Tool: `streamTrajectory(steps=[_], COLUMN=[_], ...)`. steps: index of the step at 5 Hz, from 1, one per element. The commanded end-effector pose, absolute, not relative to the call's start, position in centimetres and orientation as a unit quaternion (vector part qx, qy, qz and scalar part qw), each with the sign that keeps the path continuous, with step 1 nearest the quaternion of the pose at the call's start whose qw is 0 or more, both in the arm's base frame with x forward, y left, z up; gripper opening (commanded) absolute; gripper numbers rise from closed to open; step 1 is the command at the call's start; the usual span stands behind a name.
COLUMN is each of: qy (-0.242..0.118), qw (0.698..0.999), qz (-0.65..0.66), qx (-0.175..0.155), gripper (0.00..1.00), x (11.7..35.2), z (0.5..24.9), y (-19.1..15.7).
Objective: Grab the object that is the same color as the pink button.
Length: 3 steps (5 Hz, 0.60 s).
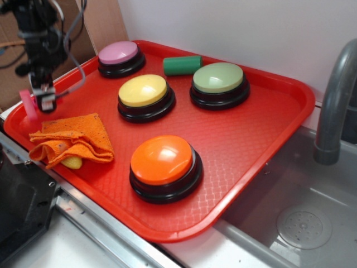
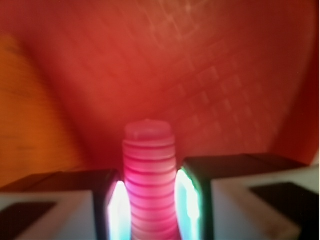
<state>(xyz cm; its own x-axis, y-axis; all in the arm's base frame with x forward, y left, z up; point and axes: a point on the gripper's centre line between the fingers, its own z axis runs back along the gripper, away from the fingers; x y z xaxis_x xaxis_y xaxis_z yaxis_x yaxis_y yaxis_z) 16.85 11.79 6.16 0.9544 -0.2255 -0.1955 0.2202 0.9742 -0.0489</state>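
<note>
My gripper (image 1: 40,101) hangs over the left rim of the red tray (image 1: 262,128), above the orange cloth. It is shut on the bright pink toy bolt (image 1: 28,104), whose flat head sticks out to the left. In the wrist view the bolt's threaded shaft (image 2: 150,170) stands between my two fingers, which press on both its sides; the gripper (image 2: 149,207) holds it above the tray floor. The pink button (image 1: 119,53), mauve-topped on a black base, sits at the tray's far left corner, well away from the gripper.
A yellow button (image 1: 143,91), a pale green button (image 1: 218,78) and an orange button (image 1: 163,161) sit on the tray. A green cylinder (image 1: 182,65) lies at the back. The orange cloth (image 1: 72,139) covers a yellow thing. A sink and grey tap (image 1: 334,100) are at the right.
</note>
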Motion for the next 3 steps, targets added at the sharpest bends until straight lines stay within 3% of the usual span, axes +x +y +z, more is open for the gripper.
streamTrajectory(steps=[1,2,3], qy=[-0.013,-0.011,0.02], qw=[0.996,0.997,0.997], qz=[-0.068,-0.066,-0.035], qx=[-0.049,-0.039,-0.061], gripper=[0.0,0.0,0.0], x=[20.3,20.9,20.6], z=[12.4,12.4,12.1], y=[4.2,1.2,1.6])
